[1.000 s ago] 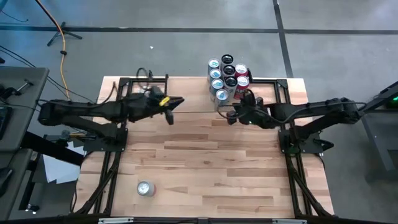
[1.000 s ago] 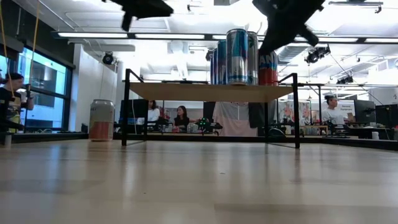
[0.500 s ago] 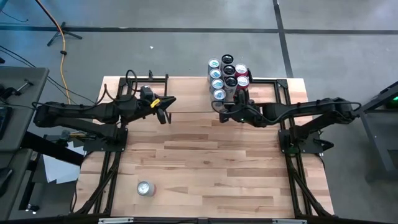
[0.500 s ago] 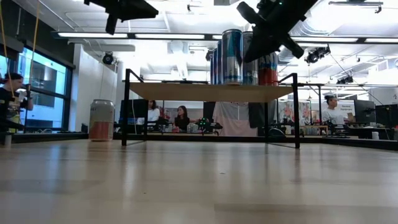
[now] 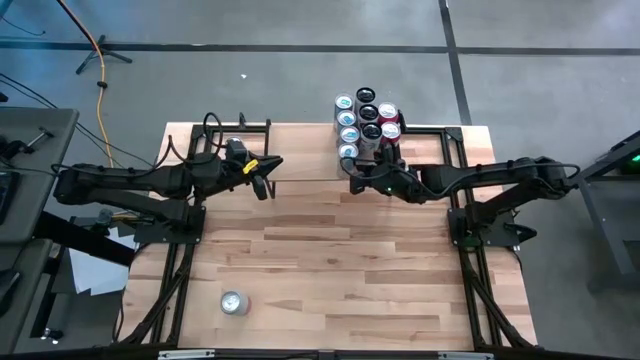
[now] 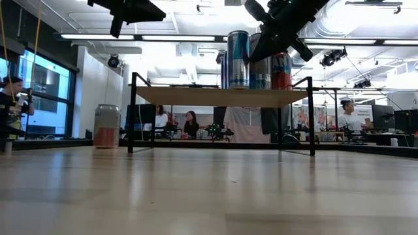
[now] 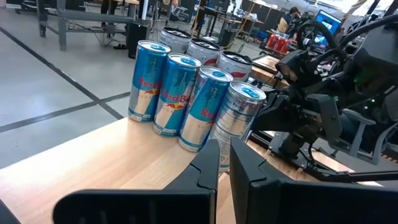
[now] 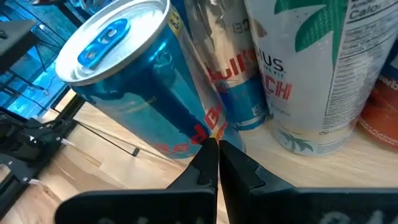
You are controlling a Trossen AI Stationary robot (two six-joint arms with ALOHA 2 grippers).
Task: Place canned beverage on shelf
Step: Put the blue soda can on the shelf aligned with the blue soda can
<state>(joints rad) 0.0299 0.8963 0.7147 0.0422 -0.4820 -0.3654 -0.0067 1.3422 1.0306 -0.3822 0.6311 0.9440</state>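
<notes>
Crowding the upper centre, blue and red cans (image 5: 360, 125) already stand on the light-wood, black-legged shelf (image 6: 215, 96); one silver can (image 5: 233, 302) waits lower left on the worktop. Both right gripper (image 5: 353, 183) and left gripper (image 5: 267, 184) are closed, empty.

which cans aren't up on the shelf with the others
The can standing on the tabletop near the front left corner, and another at the back left behind the left arm; every other can is clustered upright on the shelf at the back.
</notes>
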